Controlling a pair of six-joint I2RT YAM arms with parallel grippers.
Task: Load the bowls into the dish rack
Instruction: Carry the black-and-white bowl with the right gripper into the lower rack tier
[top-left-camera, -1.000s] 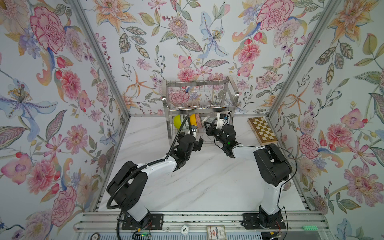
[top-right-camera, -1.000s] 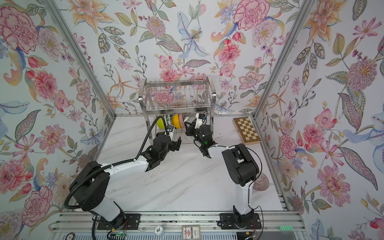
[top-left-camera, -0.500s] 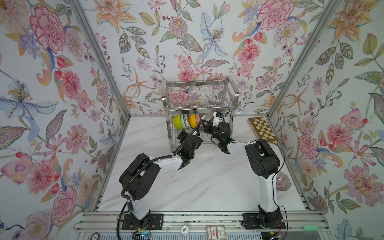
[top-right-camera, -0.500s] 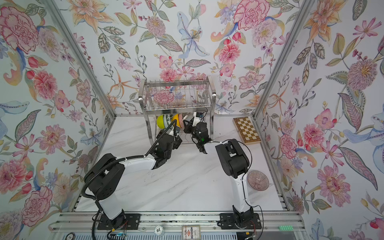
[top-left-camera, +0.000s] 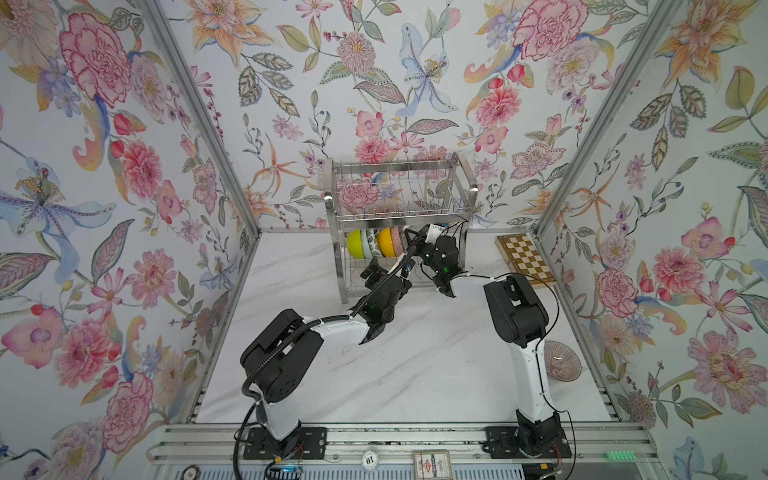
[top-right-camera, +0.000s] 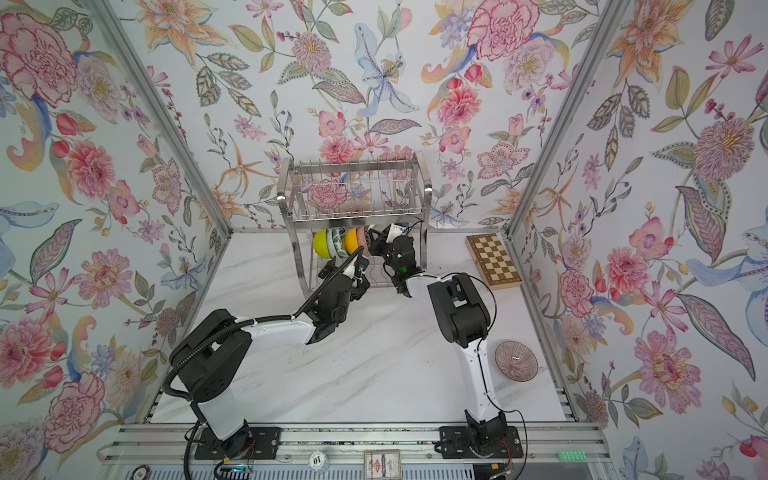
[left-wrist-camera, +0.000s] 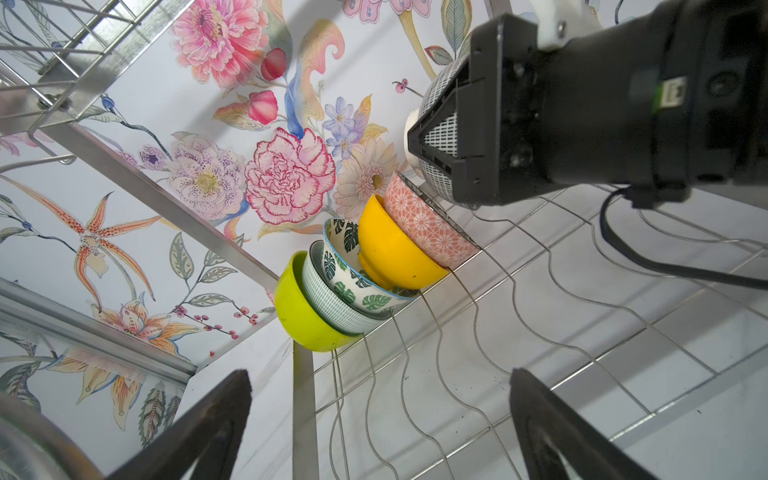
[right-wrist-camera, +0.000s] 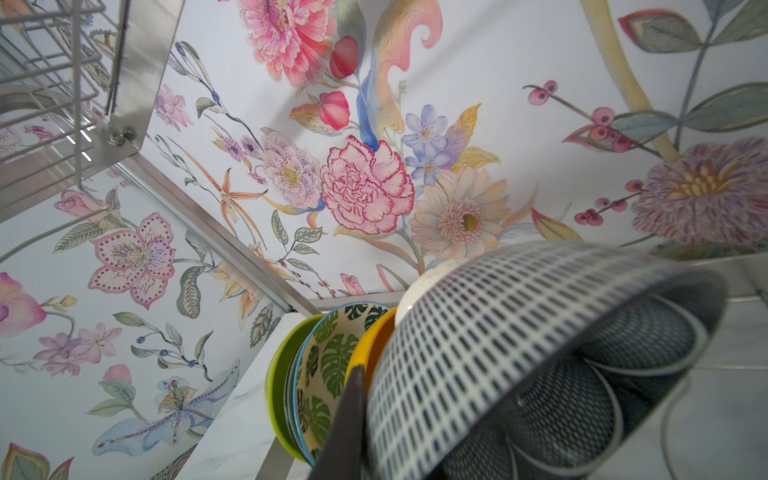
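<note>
Both top views look steeply down from high above the table's front edge, far enough back to take in the whole dish rack against the back wall. Both wrist cameras sit close at the rack's lower tier, facing that wall, and share the same row of bowls.

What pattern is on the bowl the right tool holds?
Round bowl: dark dashes on white; right wrist view.

dish rack lower tier | bowls crowd one end | wire slots alongside bare
</note>
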